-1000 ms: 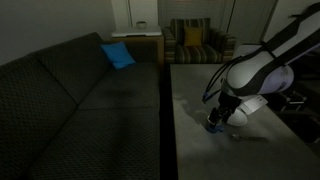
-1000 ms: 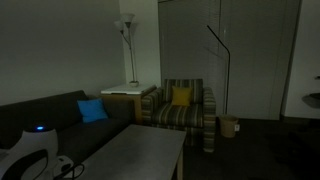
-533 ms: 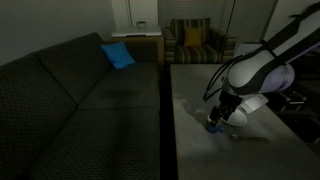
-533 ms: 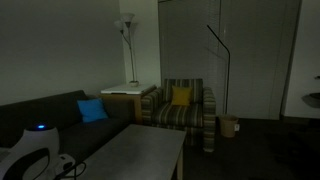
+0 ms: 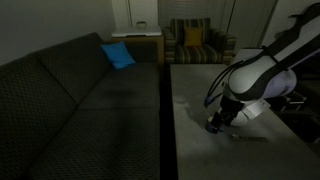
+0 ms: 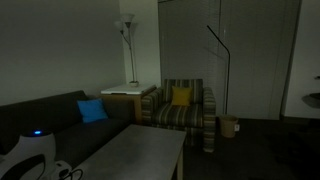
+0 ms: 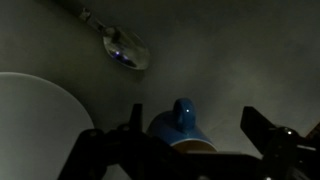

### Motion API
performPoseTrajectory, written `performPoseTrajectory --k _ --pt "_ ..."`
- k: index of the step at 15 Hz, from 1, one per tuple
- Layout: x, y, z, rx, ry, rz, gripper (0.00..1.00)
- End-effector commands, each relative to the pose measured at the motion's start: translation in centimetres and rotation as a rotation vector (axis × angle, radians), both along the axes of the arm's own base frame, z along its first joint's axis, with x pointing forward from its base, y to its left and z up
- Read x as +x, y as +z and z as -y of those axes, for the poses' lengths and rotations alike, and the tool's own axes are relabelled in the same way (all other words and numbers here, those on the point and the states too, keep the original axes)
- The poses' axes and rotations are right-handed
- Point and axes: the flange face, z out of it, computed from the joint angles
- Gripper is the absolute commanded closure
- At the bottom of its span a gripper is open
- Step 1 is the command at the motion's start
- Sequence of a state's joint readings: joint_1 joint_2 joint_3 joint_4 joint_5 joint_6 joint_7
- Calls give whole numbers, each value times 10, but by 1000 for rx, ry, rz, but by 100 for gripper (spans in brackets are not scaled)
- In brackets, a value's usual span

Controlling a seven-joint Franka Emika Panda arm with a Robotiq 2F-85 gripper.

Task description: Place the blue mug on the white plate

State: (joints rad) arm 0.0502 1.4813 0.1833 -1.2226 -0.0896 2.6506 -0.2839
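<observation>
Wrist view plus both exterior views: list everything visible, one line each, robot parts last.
small dark-blue mug with yellowish inside: 1, blue, on the table, between the jaws
round white plate: 1, white, beside the mug, apart from it
metal spoon: 1, silver, on the table beyond the mug
grey table: 1, grey, beside the couch
dark fabric couch: 1, dark
bright-blue cushion: 1, blue, on the couch
striped armchair: 1, far end
yellow cushion: 1, on the armchair
wooden side table: 1, beside the armchair
floor lamps: 2, white and thin arched
small bin: 1, tan, on the floor
robot arm: 1, white and black
gripper: 1, black, open, straddling the mug
</observation>
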Motion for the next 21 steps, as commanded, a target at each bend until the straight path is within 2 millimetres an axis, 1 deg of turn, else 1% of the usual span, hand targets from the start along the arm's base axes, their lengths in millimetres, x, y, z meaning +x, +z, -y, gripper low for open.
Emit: performPoseTrajectory --k 1,2,3,4,9,12,13,14,15,17,18,21 --pt "-5 -4 -2 -11 14 3 16" --pt "-5 -4 -3 -13 17 4 26" --pt "-5 -4 -3 -14 20 5 28" --pt "-5 -4 -4 -19 27 4 32" --pt "-6 -5 -5 -38 38 9 29" --pt "-5 -5 -4 -44 43 11 35" --pt "-5 -5 -4 -47 44 11 45" --pt "-5 -5 -4 -47 45 11 47" --pt "-5 -5 -4 -47 46 12 52" --pt "-5 -5 -4 -49 46 13 49" --pt "-5 -5 -4 -50 46 14 51" --pt "-4 -5 -3 -56 46 18 46"
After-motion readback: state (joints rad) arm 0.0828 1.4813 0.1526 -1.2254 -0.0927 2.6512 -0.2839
